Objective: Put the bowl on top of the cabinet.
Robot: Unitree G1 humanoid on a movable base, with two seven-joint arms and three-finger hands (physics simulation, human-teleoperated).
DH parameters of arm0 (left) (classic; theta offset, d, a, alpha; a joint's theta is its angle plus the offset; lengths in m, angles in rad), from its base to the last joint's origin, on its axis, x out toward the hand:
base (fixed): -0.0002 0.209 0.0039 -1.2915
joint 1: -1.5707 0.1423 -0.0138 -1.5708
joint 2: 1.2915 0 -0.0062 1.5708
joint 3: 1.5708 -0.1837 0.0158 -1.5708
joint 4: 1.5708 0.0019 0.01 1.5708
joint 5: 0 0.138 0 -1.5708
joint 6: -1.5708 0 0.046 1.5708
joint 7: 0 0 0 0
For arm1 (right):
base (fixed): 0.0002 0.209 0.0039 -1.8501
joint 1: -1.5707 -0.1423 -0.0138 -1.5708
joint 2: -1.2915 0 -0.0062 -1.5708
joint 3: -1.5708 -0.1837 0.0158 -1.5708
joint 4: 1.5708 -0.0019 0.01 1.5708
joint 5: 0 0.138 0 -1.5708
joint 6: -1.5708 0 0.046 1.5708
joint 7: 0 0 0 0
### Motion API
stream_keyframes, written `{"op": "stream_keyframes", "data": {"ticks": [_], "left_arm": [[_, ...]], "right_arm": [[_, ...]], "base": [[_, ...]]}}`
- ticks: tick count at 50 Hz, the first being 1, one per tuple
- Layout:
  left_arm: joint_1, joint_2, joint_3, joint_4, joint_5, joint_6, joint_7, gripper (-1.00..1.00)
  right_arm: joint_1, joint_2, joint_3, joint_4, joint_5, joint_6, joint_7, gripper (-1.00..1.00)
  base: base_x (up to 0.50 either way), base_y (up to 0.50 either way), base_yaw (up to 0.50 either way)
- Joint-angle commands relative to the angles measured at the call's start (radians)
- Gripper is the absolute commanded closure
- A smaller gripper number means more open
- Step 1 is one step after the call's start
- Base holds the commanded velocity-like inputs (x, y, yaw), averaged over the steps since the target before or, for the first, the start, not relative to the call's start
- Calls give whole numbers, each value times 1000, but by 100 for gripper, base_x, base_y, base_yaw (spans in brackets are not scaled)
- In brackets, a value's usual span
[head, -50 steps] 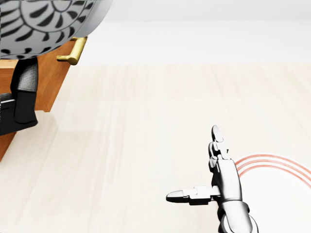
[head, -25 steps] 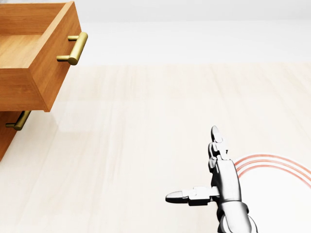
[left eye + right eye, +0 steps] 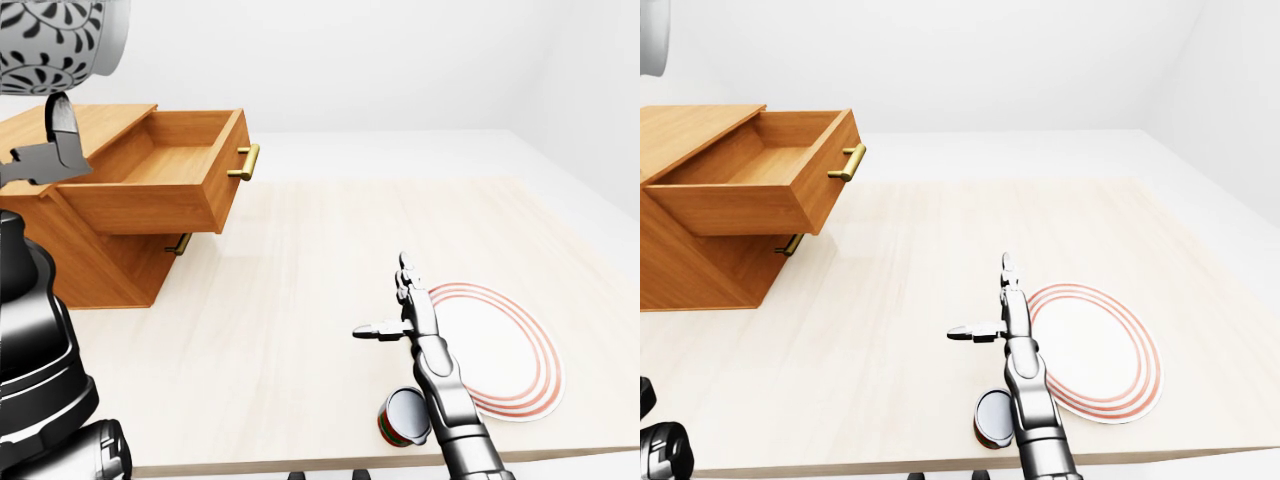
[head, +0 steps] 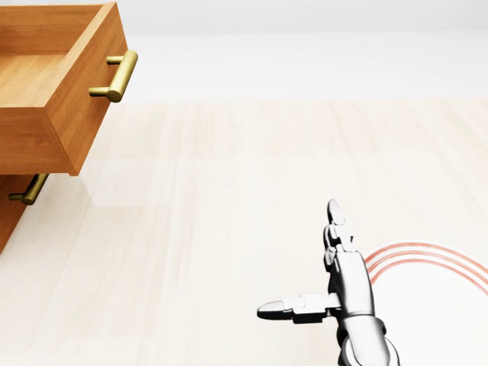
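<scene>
Can (image 3: 404, 417): bench (image 3: 300, 330), nearest edge, beside plate (image 3: 505, 350).
Right hand (image 3: 405, 318): fingers spread, empty.
Left hand (image 3: 50, 150): finger state cannot be told.
Cabinet (image 3: 680, 125): top drawer (image 3: 170, 180) open.
Bowl (image 3: 50, 40): raised above cabinet, left-eye view's top left; likely rigid, breakable, smooth; support beneath or at rim.

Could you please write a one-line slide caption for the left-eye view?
Left hand lifts the patterned bowl above the cabinet with its open drawer; right hand open over the table.
</scene>
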Motion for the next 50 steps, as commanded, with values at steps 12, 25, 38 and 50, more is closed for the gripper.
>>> {"op": "stream_keyframes", "data": {"ticks": [12,25,38,50], "left_arm": [[-23,163,71,301,-79,0,111,91],[-85,256,39,589,-79,0,204,91],[-206,351,-40,1000,3,0,360,90],[-327,388,-138,1340,96,0,434,90]], "right_arm": [[-6,-1,-2,18,0,-7,-2,-100],[-9,-1,-2,27,0,-11,-2,-100],[-12,0,-2,36,-1,-16,-3,-100],[-15,-3,-7,45,4,-21,-1,-100]], "base": [[0,0,0],[0,0,0],[0,0,0],[0,0,0]]}}
